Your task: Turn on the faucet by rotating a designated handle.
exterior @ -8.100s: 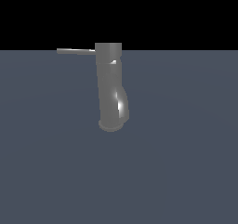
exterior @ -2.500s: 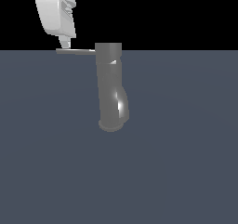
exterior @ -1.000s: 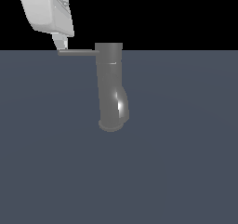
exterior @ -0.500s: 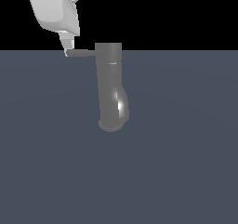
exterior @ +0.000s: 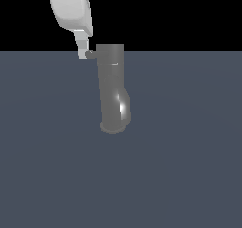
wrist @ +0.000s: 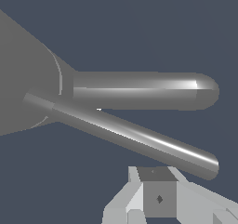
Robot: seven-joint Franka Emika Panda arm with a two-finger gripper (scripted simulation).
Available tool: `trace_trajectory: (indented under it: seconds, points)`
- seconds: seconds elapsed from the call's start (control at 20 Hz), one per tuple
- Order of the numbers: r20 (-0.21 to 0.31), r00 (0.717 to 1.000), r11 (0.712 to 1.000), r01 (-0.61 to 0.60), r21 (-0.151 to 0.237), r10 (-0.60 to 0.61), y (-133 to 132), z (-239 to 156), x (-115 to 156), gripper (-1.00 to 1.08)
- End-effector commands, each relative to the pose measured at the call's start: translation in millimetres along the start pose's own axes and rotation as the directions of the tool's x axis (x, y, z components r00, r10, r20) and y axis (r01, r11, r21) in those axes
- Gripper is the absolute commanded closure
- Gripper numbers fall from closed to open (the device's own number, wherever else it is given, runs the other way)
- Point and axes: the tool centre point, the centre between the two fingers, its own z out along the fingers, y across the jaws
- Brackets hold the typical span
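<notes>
My gripper (exterior: 84,53) hangs at the outer end of the handle (exterior: 90,54), 1 white finger (wrist: 159,197) just beside the rod's tip (wrist: 204,162); whether my jaws are apart or together cannot be told. The handle projects sideways, toward the exterior view's left, from the top of the faucet (exterior: 112,87). The faucet stands upright on the blue-grey floor (exterior: 189,151), its curved spout opening low at the front.

Faucet (exterior: 112,87) glossy mid-grey metal, bright white highlight on the curve of the spout, darker grey at the mouth. Handle (wrist: 135,137) same grey, a thin pale sheen streak along its length. Gripper (exterior: 85,52) plain white to light grey, matte, shaded grey on its facets. Floor (exterior: 189,165) flat slate blue-grey, no pattern. Background above it solid black.
</notes>
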Motion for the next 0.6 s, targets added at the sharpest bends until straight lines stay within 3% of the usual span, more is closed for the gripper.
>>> trace_trajectory:
  seconds: [0.0,0.25,0.55]
  points:
    - [0.000,1.000,1.000,-0.010,-0.003,0.010,8.7,-0.1,12.7,1.08]
    - [-0.001,1.000,1.000,-0.002,-0.001,0.002,13.6,-0.1,14.8,1.08]
    - [-0.001,1.000,1.000,-0.005,-0.002,0.005,12.6,-0.1,50.1,1.08]
